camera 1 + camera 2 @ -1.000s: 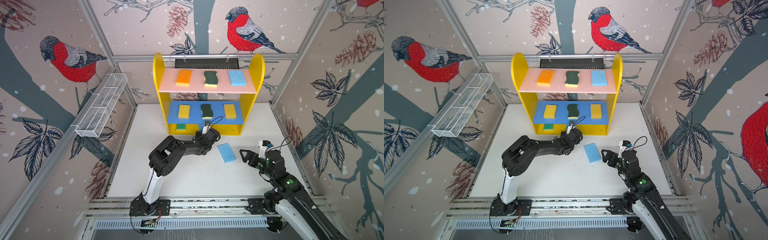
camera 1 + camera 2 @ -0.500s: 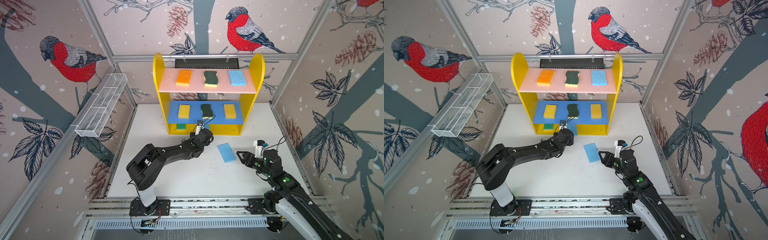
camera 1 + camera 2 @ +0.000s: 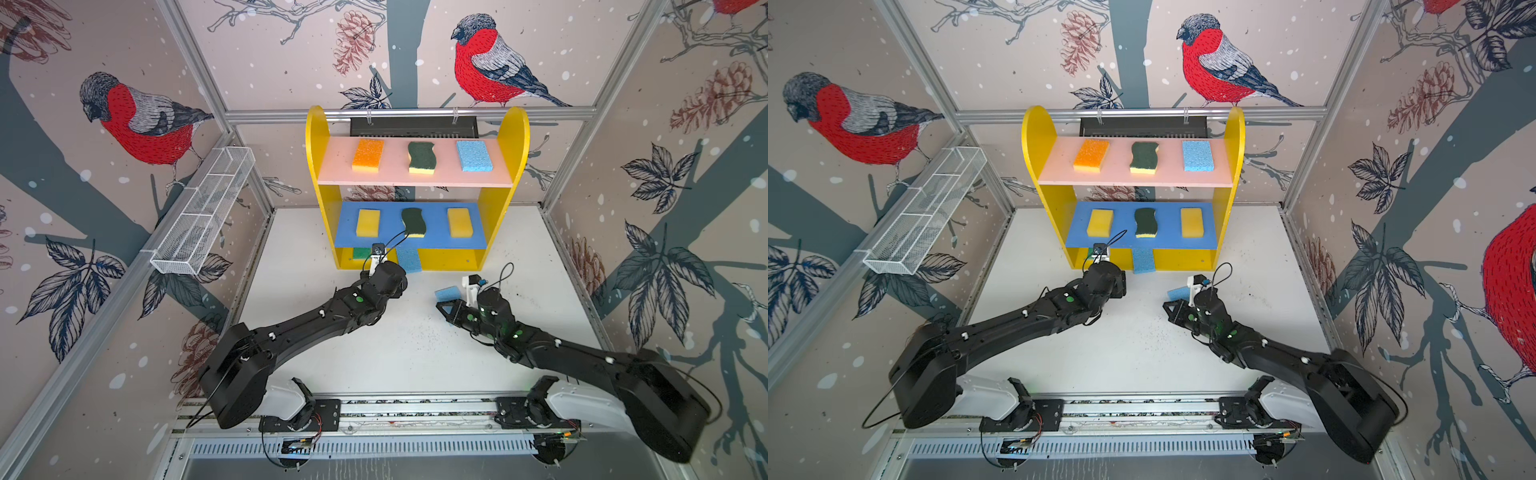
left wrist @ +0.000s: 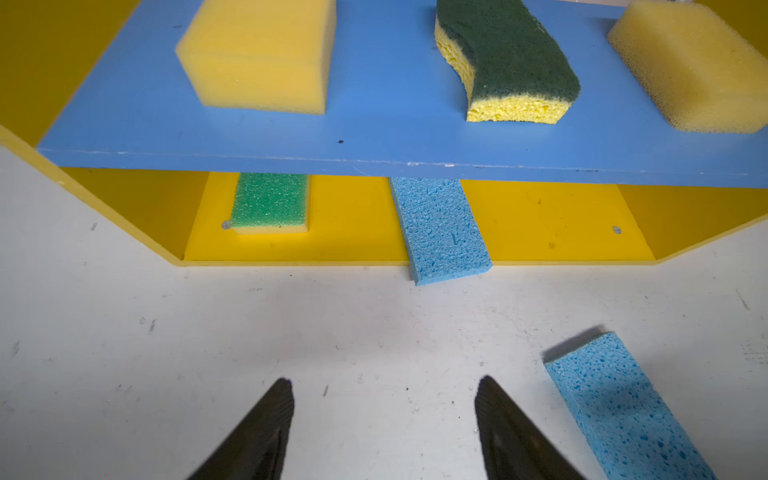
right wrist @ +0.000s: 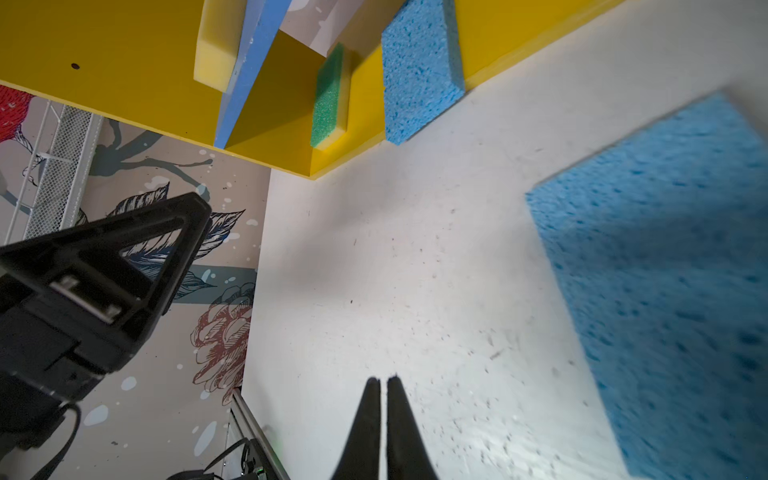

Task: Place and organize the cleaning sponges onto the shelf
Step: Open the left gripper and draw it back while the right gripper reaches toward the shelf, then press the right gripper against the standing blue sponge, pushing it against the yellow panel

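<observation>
**mo:** where's this at? The shelf [image 3: 318, 166] looks nearly full.

**kit:** eight on it by my count. Three are on the pink board [image 3: 395, 174] and three on the blue board [image 3: 436, 239]. Down on the base [image 3: 453, 257] there's a green sponge [image 4: 270, 203] and the base blue sponge [image 4: 440, 228]. One loose sponge [image 3: 448, 294] is on the table [image 3: 415, 353], just beside the right gripper [image 5: 383, 380]. I'd call this the pickup step for that last one.

**mo:** is it gripping it?

**kit:** nope. The right gripper is pinched shut on nothing and the sponge sits off to its side. The left gripper [image 4: 384, 380] is parted, not wide, and empty, well above the table facing the base.

**mo:** so next?

**kit:** my guess is the right one has to open up, swing over the loose sponge and close across its short width. The free spot is the right end of the base.

**mo:** which way's it lying?

**kit:** flat as far as I can tell, though the right wrist view is blurry. Its long axis slants against the shelf front, with one short end aimed roughly at the shelf. The base blue sponge runs front-to-back, a bit skewed. Its front end pokes out past the base edge, so it probably wants a nudge in too.
</observation>
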